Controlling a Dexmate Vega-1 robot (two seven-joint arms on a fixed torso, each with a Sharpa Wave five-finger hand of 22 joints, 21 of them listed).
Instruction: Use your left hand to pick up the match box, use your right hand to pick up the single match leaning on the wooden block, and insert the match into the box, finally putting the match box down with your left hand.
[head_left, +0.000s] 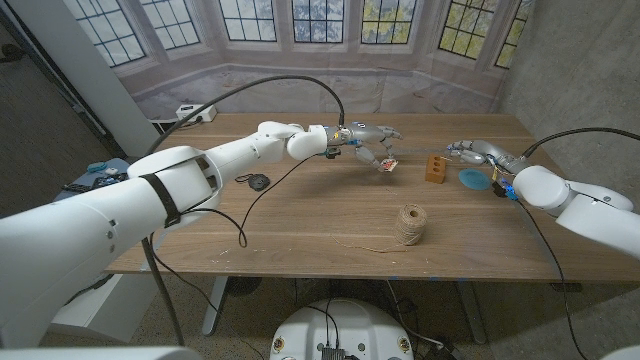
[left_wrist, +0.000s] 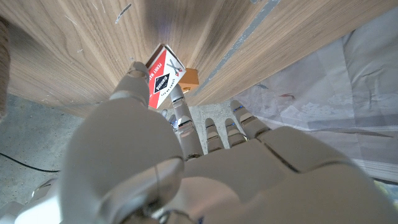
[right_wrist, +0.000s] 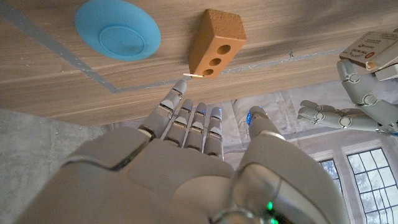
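Starting at the left, we see our left robot hand (head_left: 368, 141) stretched out over the wooden worktop (head_left: 300, 215), holding the match box (head_left: 389, 164) pinched between thumb and fingers, raised off the surface. In the left wrist view the match box (left_wrist: 164, 76) is a thin card sleeve, red, black and white on its printed face, held with that face towards the camera. We judge it is kept aloft so that one end stays free for the match to slide in.

Below that hand and nearer us, a ball of twine (head_left: 409, 224) stands on the worktop, rough, fibrous and drum-shaped, with a loose strand trailing away from it.

Just beyond the fingertips of the left robot hand, between our two hands, stands the wooden block (head_left: 435, 167), a small tan brick. The right wrist view shows the wooden block (right_wrist: 217, 43) with round holes bored in one face and the single match (right_wrist: 198, 75), a pale sliver, lying on top of it, one end jutting over the edge. We suppose the overhang frees one end so that fingers can get under it.

The right robot hand (head_left: 478, 152) sits beside the block, fingers apart and holding nothing; its fingertips (right_wrist: 179, 88) are just short of the match. Just beside this hand lies a blue disc (head_left: 472, 179), smooth, round and shallow like a lid.
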